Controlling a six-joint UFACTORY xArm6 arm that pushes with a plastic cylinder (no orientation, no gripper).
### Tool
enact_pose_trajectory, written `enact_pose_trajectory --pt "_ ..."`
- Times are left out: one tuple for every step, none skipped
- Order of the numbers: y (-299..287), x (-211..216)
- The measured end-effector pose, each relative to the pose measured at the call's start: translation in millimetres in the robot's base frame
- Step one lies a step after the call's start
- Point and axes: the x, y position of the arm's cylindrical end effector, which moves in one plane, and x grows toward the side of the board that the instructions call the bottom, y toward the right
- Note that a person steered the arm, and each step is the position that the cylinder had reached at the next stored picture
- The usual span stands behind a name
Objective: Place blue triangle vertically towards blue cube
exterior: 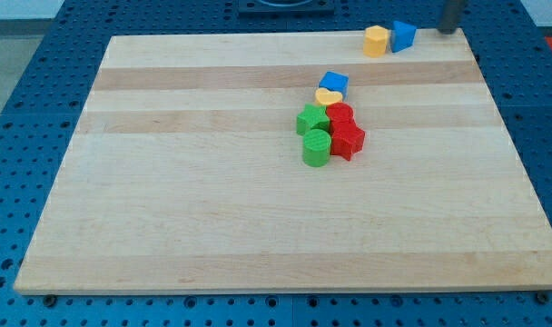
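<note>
A blue block that looks like the triangle (403,35) sits near the view's top right edge of the wooden board (212,209), touching a yellow block (376,41) on its left. The blue cube (333,83) lies lower and to the left, at the top of a cluster near the board's middle. My tip (447,31) shows as a dark blurred rod at the view's top right, just right of the blue triangle and apart from it.
Below the blue cube are a yellow heart (328,96), a green star (311,119), a green cylinder (317,147) and two red blocks (340,115) (348,140), packed together. A blue perforated table (22,136) surrounds the board.
</note>
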Motion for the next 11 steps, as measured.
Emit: enact_pose_trajectory --pt "-66 0" --pt "-132 3" --pt "-165 8" --pt "-159 2" --pt "-124 0" --pt "-36 0" --pt "16 5" --pt "-26 23" --pt "-84 43" --pt "-129 43" --pt "-168 43"
